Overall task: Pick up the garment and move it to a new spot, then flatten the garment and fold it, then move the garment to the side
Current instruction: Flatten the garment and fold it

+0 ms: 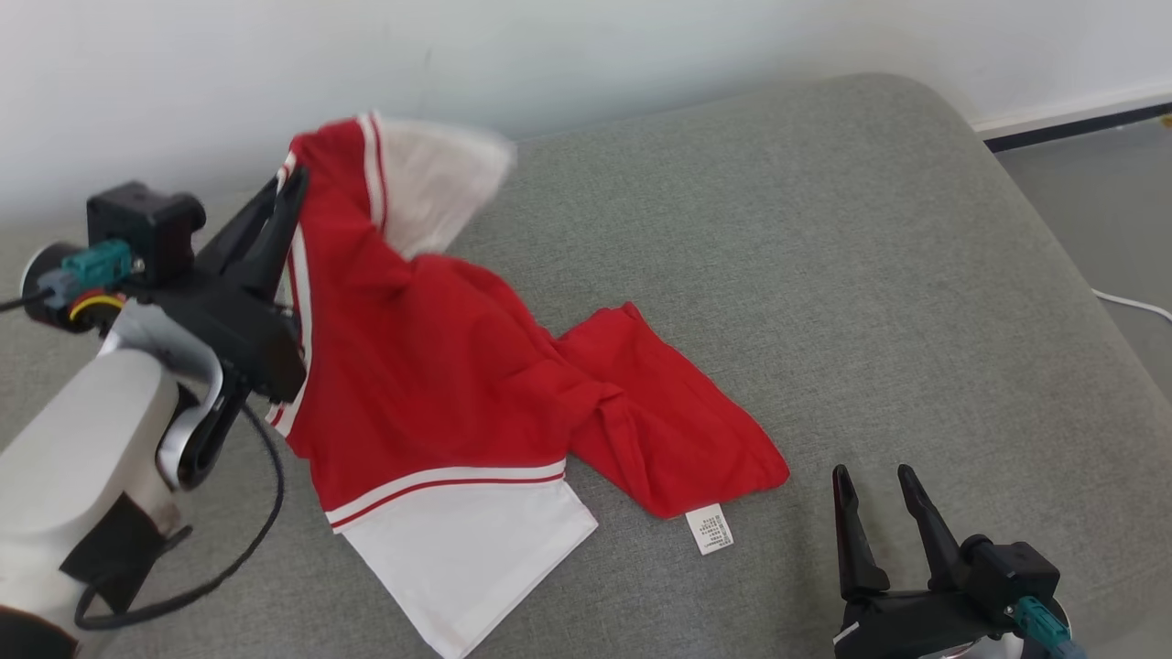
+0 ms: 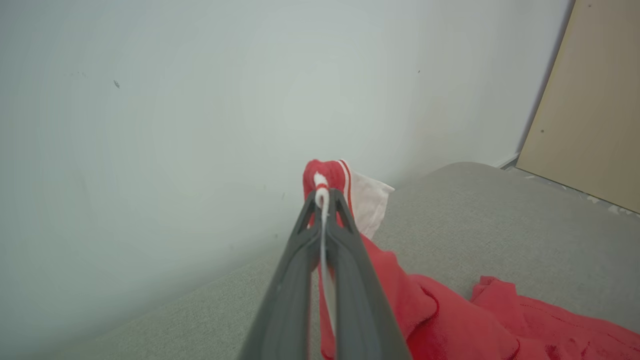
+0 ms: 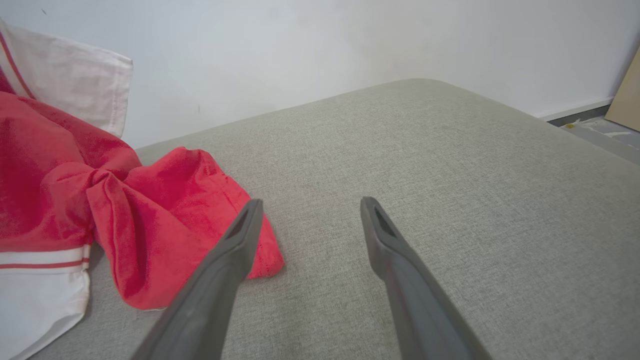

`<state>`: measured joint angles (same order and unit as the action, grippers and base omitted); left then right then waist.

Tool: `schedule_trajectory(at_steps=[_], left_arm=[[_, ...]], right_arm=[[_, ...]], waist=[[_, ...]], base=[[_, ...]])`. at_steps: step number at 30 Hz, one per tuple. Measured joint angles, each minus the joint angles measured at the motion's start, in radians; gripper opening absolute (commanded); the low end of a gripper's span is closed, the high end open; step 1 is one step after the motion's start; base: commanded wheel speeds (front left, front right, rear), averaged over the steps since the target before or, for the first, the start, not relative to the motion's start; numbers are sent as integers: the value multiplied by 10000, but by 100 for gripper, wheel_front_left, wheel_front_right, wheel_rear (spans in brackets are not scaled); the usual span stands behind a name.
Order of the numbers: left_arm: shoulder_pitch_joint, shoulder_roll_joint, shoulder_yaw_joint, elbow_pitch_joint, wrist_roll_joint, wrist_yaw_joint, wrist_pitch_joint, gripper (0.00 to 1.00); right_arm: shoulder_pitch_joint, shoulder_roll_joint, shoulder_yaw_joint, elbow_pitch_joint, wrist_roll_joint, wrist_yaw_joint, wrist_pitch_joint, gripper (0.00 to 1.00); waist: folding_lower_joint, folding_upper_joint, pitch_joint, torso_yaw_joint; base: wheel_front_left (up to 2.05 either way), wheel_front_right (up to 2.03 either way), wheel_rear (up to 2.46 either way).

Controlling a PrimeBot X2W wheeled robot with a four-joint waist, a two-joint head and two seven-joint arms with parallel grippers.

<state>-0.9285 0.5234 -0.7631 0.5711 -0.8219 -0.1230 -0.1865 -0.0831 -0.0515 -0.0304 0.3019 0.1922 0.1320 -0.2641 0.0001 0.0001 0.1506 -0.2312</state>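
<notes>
The garment (image 1: 430, 366) is a red shirt with white sleeves and white-red stripes, crumpled on a grey cushion (image 1: 824, 275). My left gripper (image 1: 291, 181) is shut on the garment's striped edge and holds that part lifted, a white sleeve hanging behind it. In the left wrist view the fingers (image 2: 300, 250) pinch a fold of red and white garment (image 2: 330, 175). My right gripper (image 1: 870, 476) stands open near the front right, just right of the garment's red corner (image 3: 200, 200), touching nothing.
A white wall (image 1: 549, 46) runs along the cushion's far edge. The grey floor (image 1: 1099, 183) lies past the cushion's right edge, with a white cable (image 1: 1135, 302) on it. A tan board (image 2: 590, 100) leans at the right.
</notes>
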Motion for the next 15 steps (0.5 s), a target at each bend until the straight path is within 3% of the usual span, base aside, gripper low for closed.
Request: schedule_trajectory(at_steps=[1,2,3,4,15], left_arm=[[74,67,-23,82,6,0,0,0],[170,107,-50,159,44,15,-58,39],[277,96,-23,270,19,19,-121,92],[388,88,6,430,-40,52,-150,100],[1147,2,128,1145,-146,54,-604,100]], right_arm=[[0,0,2,0,4,0,2,100],[0,-2,-8,-2,8,0,2,100],[2,-2,-15,-6,12,-2,0,100],[8,-2,-27,-6,12,-2,0,100],[119,0,-224,40,-169,-2,2,100]], waist=[[0,0,13,-39],[0,1,28,-67],[0,0,48,-82],[0,1,57,-89],[0,0,-233,318]], base=[[0,0,0],[0,0,0],[0,0,0],[0,0,0],[0,0,0]])
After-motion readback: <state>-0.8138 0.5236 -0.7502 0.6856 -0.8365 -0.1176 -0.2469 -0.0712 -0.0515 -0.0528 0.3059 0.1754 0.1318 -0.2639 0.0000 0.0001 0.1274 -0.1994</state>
